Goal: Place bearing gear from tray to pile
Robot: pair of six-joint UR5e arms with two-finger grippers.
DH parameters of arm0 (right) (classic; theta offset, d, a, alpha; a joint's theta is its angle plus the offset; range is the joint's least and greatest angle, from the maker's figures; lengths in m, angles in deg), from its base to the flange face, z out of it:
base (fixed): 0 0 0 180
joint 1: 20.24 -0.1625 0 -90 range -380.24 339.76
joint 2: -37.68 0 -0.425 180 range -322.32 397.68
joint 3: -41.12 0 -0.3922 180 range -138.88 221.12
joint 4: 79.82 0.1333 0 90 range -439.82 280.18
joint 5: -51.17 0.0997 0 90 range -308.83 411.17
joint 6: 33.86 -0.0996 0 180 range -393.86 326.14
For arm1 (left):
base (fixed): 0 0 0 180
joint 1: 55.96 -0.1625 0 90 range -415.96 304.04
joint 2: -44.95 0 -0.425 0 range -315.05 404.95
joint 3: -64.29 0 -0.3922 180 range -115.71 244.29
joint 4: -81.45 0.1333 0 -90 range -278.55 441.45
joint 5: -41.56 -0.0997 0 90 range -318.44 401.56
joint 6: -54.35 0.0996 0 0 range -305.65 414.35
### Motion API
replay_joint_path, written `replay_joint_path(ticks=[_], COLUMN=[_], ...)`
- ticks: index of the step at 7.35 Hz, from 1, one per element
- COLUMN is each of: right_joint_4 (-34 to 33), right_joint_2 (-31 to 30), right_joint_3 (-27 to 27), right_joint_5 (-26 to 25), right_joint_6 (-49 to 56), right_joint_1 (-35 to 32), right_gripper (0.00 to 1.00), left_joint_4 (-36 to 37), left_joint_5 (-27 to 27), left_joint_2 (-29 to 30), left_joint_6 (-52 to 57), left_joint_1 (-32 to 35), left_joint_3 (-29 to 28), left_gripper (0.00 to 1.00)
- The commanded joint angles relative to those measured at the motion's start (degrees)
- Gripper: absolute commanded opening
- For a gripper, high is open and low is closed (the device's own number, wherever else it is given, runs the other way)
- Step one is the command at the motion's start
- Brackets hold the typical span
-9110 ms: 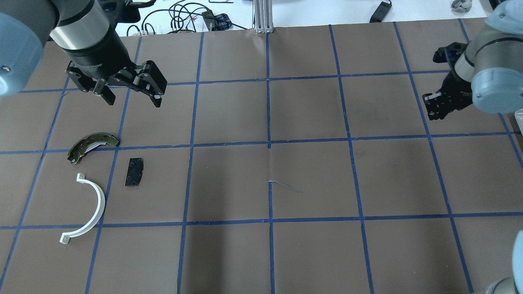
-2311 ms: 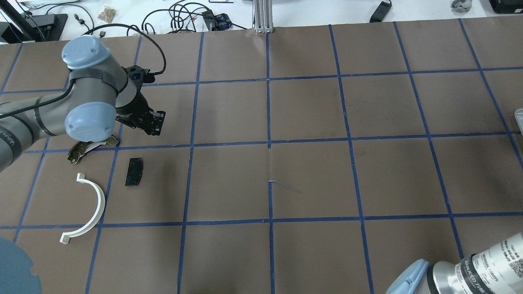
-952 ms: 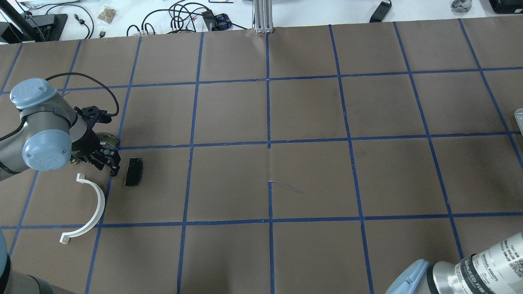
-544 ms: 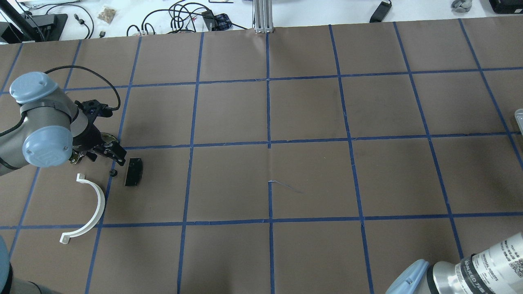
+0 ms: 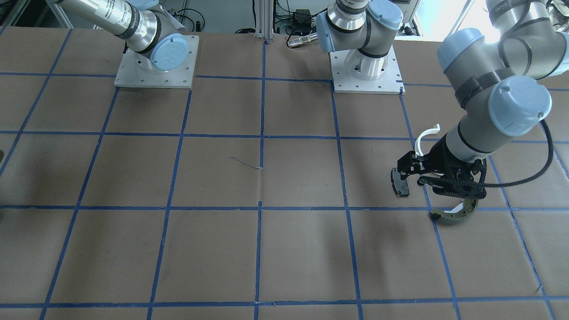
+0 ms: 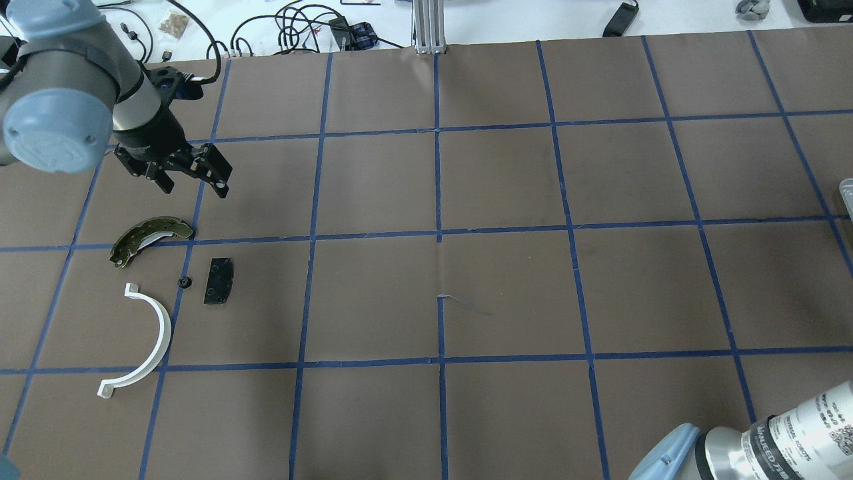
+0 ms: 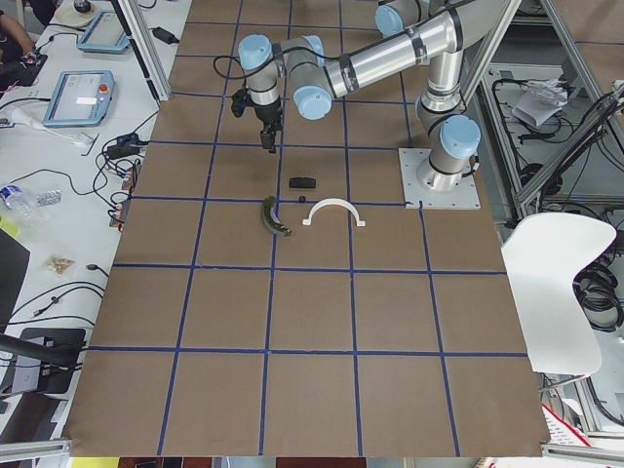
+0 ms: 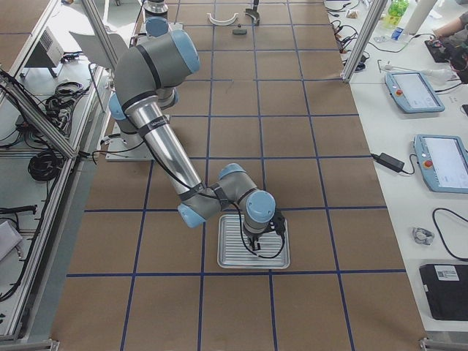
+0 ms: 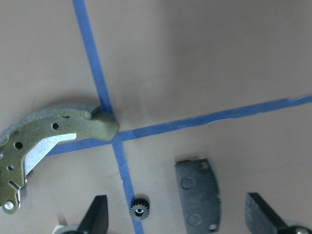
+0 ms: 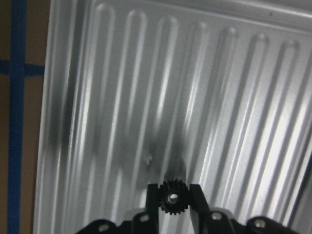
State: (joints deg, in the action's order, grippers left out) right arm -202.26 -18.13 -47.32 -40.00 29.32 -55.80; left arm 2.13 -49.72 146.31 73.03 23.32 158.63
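The pile lies at the table's left: an olive-green curved shoe (image 6: 150, 235), a black pad (image 6: 219, 281) and a white half-ring (image 6: 143, 340). A small black bearing gear (image 6: 184, 281) lies on the blue tape between the pad and the half-ring; it also shows in the left wrist view (image 9: 140, 212). My left gripper (image 6: 193, 190) is open and empty, raised above and beyond the pile. My right gripper (image 10: 171, 194) is shut on another black bearing gear (image 10: 171, 200) just over the ribbed silver tray (image 10: 219, 97).
The tray (image 8: 232, 256) sits at the table's right end, with my right arm bent over it. Cables and devices (image 6: 300, 27) and an aluminium post (image 6: 430, 27) lie past the far edge. The two arm bases (image 5: 364, 62) stand on the robot's side.
My left gripper came down to the pile, opened and left a small black gear beside the black pad, then rose up and away. My right gripper left the overhead view.
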Motion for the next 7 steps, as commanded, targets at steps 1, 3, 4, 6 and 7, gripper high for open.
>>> replay_joint_path(ticks=[1,3,4,6,7], right_joint_4=[0.18,-1.04,-0.96,-0.61,0.00], right_joint_2=[-4.55,-10.25,-12.03,-13.53,-14.23], right_joint_3=[-3.73,-10.58,-12.78,-14.21,-14.74], right_joint_5=[-0.15,-0.07,0.02,-0.15,-0.24], right_joint_6=[-2.34,-7.07,-11.19,-23.22,-31.02], right_joint_1=[-2.66,-7.31,-9.77,-18.53,-23.80], right_gripper=[0.07,0.07,0.07,0.05,0.05], left_joint_4=[-5.14,-7.23,-9.42,-12.50,-12.52], left_joint_5=[0.41,-0.12,0.58,-0.20,0.14], left_joint_2=[-5.62,-9.85,-10.56,-12.50,-12.16], left_joint_6=[-7.66,-10.58,-13.99,-14.38,-14.37], left_joint_1=[7.87,10.54,10.89,12.74,12.74], left_joint_3=[-3.20,-3.72,-4.08,-4.25,-4.25], left_gripper=[1.00,1.00,1.00,1.00,1.00])
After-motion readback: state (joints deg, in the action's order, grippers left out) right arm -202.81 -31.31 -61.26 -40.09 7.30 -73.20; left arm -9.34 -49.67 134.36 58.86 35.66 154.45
